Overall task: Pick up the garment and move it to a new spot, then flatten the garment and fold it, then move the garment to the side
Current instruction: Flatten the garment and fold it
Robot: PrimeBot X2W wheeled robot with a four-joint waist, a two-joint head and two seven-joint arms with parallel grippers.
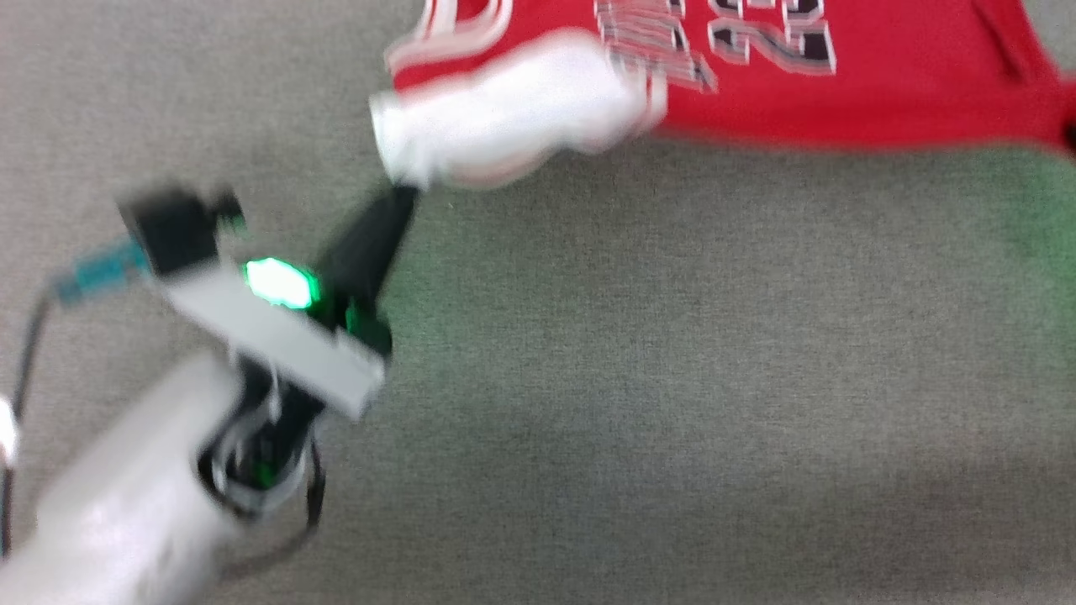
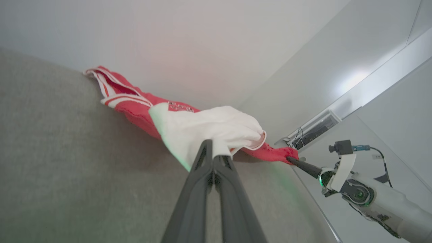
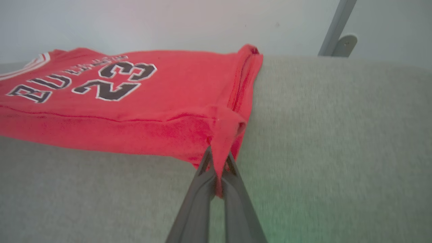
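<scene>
Surface: a grey, felt-like tabletop (image 1: 672, 378), with a faint green glow on it just below the garment.
Room: plain pale walls behind the garment; a grey metal bar (image 3: 337, 30) with a bracket rises past the tabletop's far edge, beyond the garment's hem end.
Garment: the red garment (image 3: 152, 94) is stretched out along the tabletop, lettering up, held at both ends. I cannot tell whether its near edge is clear of the surface.
Left gripper: the left gripper (image 2: 212, 150) has its jaws closed tight on the bunched white sleeve (image 2: 216, 126).
Right gripper: the right gripper (image 3: 217, 162) is pinched closed on a red corner at the garment's hem end.
Head view adds: motion blur, the pale left forearm (image 1: 109, 512) and a bright green light (image 1: 279, 283) below the sleeve.
Left wrist view adds: the tabletop's edge, the right arm reaching in to the garment from beyond it, and cables (image 2: 298, 135) at the wall.
Right wrist view adds: the readable "23" and the doubled hem.
</scene>
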